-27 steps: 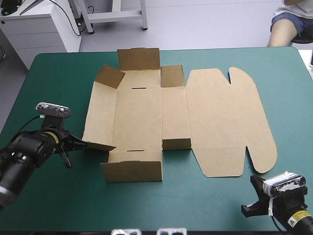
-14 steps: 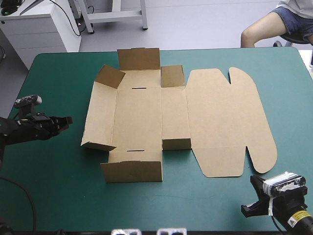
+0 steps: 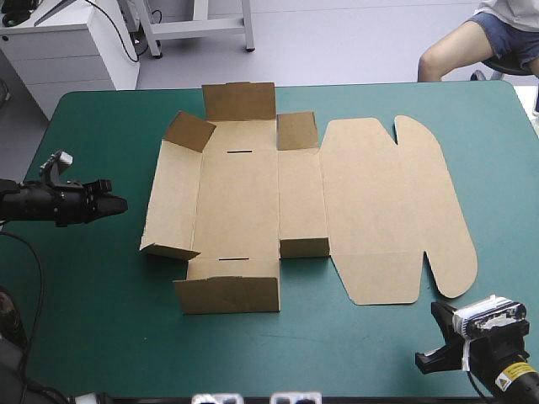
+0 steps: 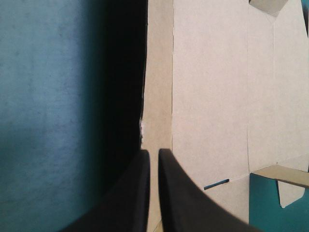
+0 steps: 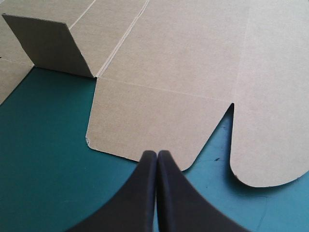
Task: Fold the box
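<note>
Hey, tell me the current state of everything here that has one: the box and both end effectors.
box, partly folded, walls and flaps raised around the base
lid, lying flat, unfolded
left end effector, shut, empty, left of the box, apart from it
right end effector, shut, empty, just short of the lid's near edge

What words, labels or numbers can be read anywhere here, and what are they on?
No text can be read.
The box: plain brown board, no print in any view.
Yellow label on the right arm: its marks are too small to read.
</note>
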`<state>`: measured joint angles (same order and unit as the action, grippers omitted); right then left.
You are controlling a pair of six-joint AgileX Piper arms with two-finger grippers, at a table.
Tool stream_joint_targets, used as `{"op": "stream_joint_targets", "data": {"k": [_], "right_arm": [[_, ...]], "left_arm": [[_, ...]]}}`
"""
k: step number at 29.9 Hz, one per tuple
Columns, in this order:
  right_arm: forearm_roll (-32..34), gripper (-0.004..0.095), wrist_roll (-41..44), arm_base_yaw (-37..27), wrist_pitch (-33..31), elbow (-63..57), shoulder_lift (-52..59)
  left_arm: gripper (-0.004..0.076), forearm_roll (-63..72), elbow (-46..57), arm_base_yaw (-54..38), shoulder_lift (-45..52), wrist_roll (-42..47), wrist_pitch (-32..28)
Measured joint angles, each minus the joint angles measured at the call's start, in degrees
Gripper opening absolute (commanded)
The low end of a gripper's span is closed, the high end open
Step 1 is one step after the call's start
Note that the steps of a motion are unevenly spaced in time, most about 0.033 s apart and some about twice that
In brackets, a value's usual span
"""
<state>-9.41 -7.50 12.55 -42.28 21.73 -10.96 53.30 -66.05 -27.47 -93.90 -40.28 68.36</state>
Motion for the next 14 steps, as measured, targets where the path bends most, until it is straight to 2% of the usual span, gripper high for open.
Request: {"op": "stream_joint_targets", "data": {"k": [6, 8, 14], "right_arm": [[0.0, -0.002, 0.0, 0.0, 0.0, 0.0, 0.0], [0.0, -0.002, 0.0, 0.0, 0.0, 0.0, 0.0], [0.0, -0.002, 0.0, 0.0, 0.0, 0.0, 0.0]], "left_arm": [[0.0491, -0.1, 0.0, 0.8, -0.4, -4.9, 0.2], [0.0564, -1.4, 0.0, 2.3, -0.4, -7.5, 0.1], [0.0582, -4.9, 0.0, 8.2, -0.4, -8.4, -1.4]]}}
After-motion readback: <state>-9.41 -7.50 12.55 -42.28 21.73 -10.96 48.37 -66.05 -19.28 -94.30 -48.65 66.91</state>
